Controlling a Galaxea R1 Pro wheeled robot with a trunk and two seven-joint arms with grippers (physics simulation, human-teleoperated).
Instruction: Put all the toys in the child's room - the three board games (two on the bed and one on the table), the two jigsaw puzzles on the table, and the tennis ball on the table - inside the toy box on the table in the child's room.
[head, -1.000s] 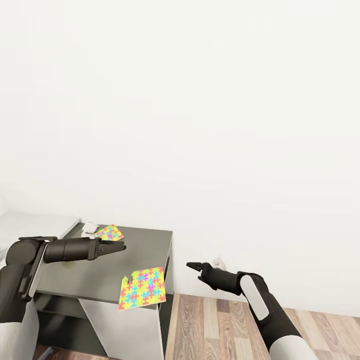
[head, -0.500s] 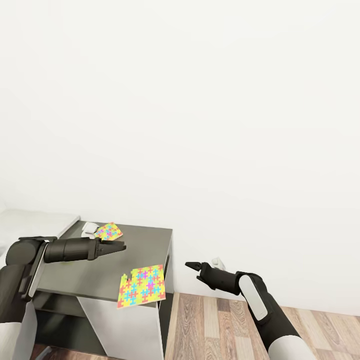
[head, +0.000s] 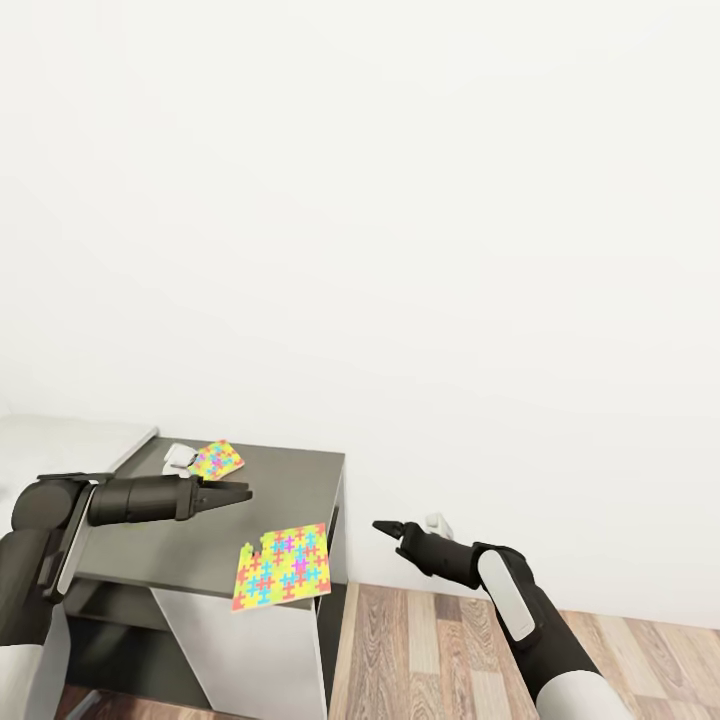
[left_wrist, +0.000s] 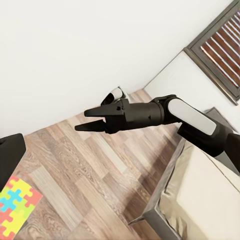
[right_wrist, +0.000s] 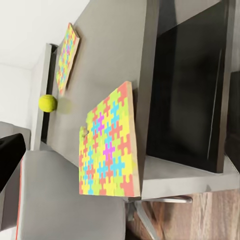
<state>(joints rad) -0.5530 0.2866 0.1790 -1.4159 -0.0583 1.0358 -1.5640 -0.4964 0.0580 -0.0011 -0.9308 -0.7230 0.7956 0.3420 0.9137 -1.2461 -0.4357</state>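
Right now I read the step as lining up on the near jigsaw puzzle (head: 282, 567), which lies flat on the dark grey end of the table (head: 290, 480) with its front edge jutting past the table's lip. That overhang is the gift — I would bring a finger under the exposed edge and one over it rather than try to pry a thin sheet off a flat top. My left gripper (head: 236, 493) hangs above the table between the two sheets, fingers wide apart and holding nothing. My right gripper (head: 386, 529) sits out beside the table over the wood floor (head: 620, 660), its two tips a little parted in the left wrist view, also empty. The far jigsaw puzzle (head: 217, 460) rests near the back corner, and the tennis ball (right_wrist: 48, 103) shows in the right wrist view at the table's far side beyond it.

Room is generous on the right — open floor and bare wall (head: 400, 200). A careless nudge could tip the overhanging sheet off the edge.
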